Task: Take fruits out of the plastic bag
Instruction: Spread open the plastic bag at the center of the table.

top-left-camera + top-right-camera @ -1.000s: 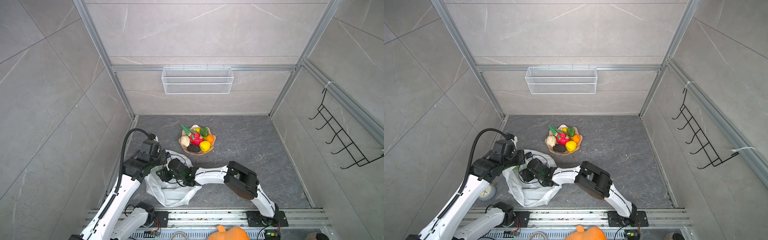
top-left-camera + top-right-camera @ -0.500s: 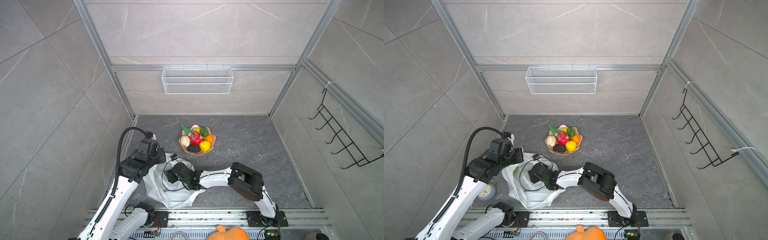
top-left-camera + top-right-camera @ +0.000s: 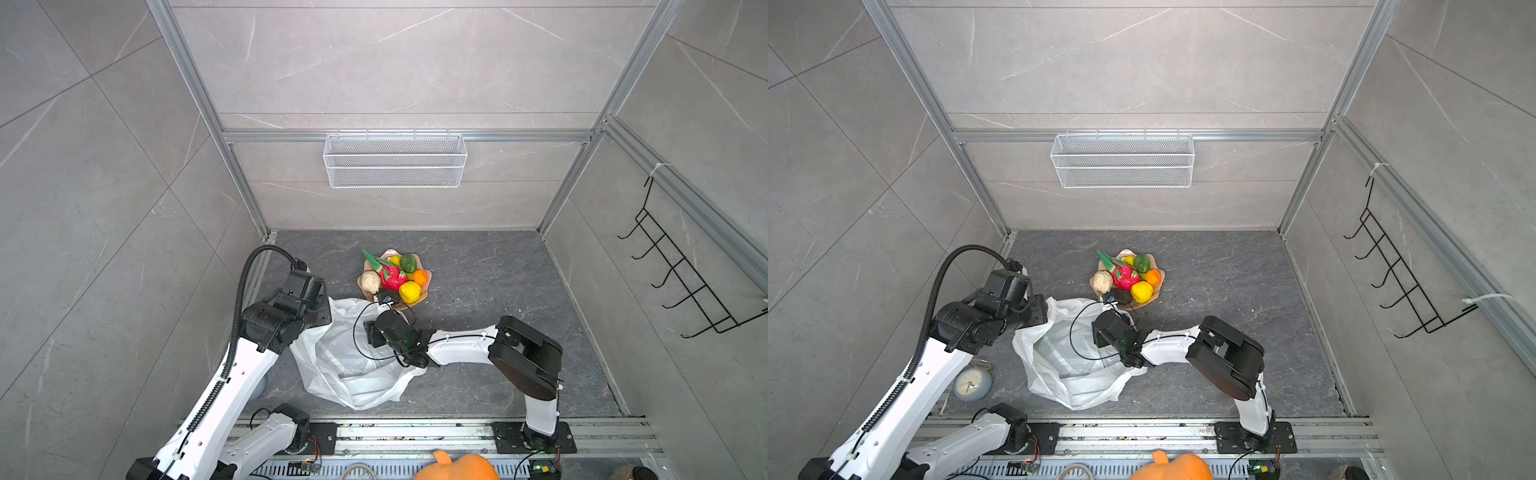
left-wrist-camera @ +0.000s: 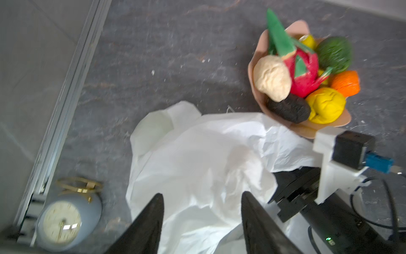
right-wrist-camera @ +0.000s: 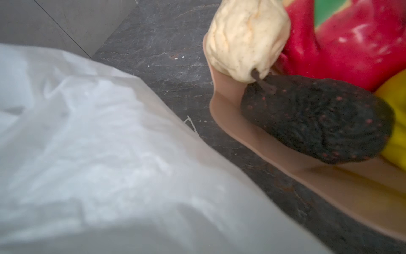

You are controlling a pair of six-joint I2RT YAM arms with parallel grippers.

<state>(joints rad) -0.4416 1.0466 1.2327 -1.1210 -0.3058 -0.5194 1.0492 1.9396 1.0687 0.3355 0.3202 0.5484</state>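
The white plastic bag (image 3: pixel 353 374) (image 3: pixel 1075 382) lies crumpled on the dark floor, its mouth open upward. My left gripper (image 4: pixel 203 193) hovers just above the bag's left edge (image 4: pixel 197 158), open, with nothing between its fingers. My right gripper (image 3: pixel 372 332) reaches into the bag from the right. Bag film (image 5: pixel 87 154) hides its fingers in the right wrist view. The fruits sit in the peach bowl (image 3: pixel 415 306): a red dragon fruit (image 3: pixel 390 276), a beige one (image 3: pixel 370 281), a black one (image 4: pixel 289 107), a yellow one (image 3: pixel 410 291), an orange one (image 3: pixel 420 276) and a green one (image 3: pixel 408 262).
A pale blue alarm clock (image 3: pixel 971 384) stands by the left wall rail, close to my left arm. A wire basket (image 3: pixel 395 160) hangs on the back wall and a black hook rack (image 3: pixel 685 282) on the right wall. A large orange pumpkin (image 3: pixel 457 467) sits at the front edge.
My left gripper has opened and let go of the bag's edge. The right gripper has shifted right, toward the bowl, while staying in the bag.
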